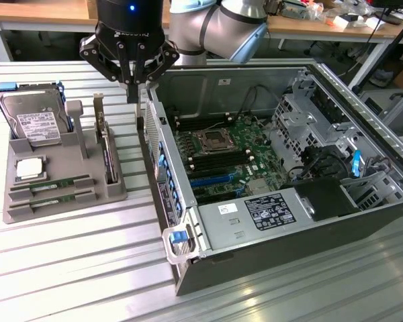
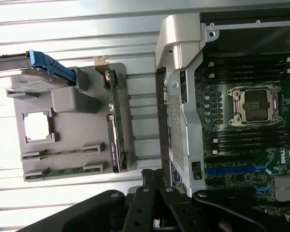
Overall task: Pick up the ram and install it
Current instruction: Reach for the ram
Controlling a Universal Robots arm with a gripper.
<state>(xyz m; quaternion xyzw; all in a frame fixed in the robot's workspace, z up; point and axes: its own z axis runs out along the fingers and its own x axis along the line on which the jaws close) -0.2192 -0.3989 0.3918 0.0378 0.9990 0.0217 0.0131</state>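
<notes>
Two green ram sticks stand on their long edges in slots at the front of the grey tray (image 1: 114, 191): one ram (image 1: 50, 186) and, beside it, a second ram (image 1: 52, 198). The wrist view shows them as the ram (image 2: 63, 154) and its twin (image 2: 63, 172). My gripper (image 1: 133, 92) hangs high over the gap between the tray and the open computer case (image 1: 255, 258). It is shut with nothing between its fingers (image 2: 153, 175). Inside the case, the motherboard (image 1: 238, 127) shows black memory slots (image 1: 218, 161) on both sides of the open processor socket (image 1: 211, 141).
The tray also holds a hard drive (image 1: 33, 124) with a blue bracket, a square silver processor chip (image 1: 28, 168) and an upright expansion card (image 1: 106, 151). The case's raised side wall (image 1: 162, 178) with blue clips stands between tray and motherboard. A workbench (image 1: 40, 10) runs along the back.
</notes>
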